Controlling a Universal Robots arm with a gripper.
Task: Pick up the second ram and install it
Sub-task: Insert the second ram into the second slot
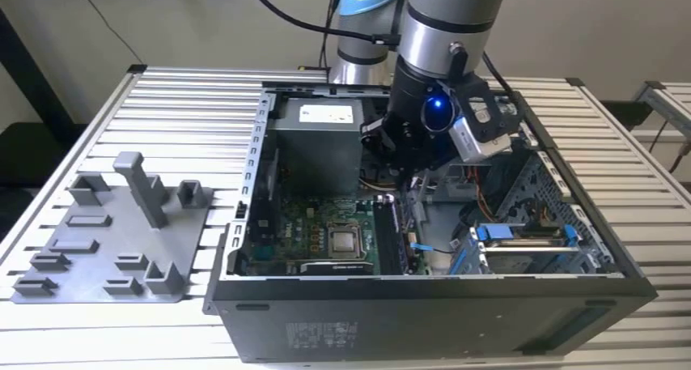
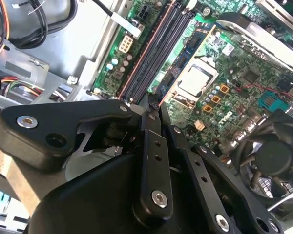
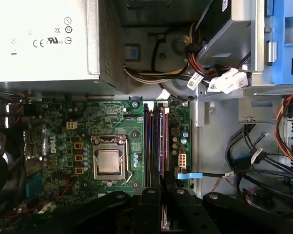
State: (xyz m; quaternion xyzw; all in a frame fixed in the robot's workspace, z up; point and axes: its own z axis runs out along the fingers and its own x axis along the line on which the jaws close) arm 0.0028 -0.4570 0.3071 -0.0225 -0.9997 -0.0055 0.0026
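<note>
My gripper [image 1: 409,176] is down inside the open computer case [image 1: 604,248], right over the long black memory slots [image 3: 156,141] beside the processor socket [image 3: 109,161]. In both wrist views its black fingers [image 2: 151,146] stand close together and in line with the slots. A thin dark strip, the second ram [image 3: 164,220], shows edge-on in the narrow gap between them, so the gripper [image 3: 164,195] is shut on it. The fingers hide only the near end of the stick. In the second wrist view the gripper [image 2: 158,105] has its tips at the near end of the slots [image 2: 156,53].
The grey power-supply box [image 1: 316,147] fills the back of the case. A blue drive cage [image 1: 519,240] and loose cables [image 3: 263,161] sit on the exterior view's right. A grey fixture plate with upright pegs [image 1: 119,232] lies on the slatted table at the exterior view's left. A fan [image 2: 273,156] is near the socket.
</note>
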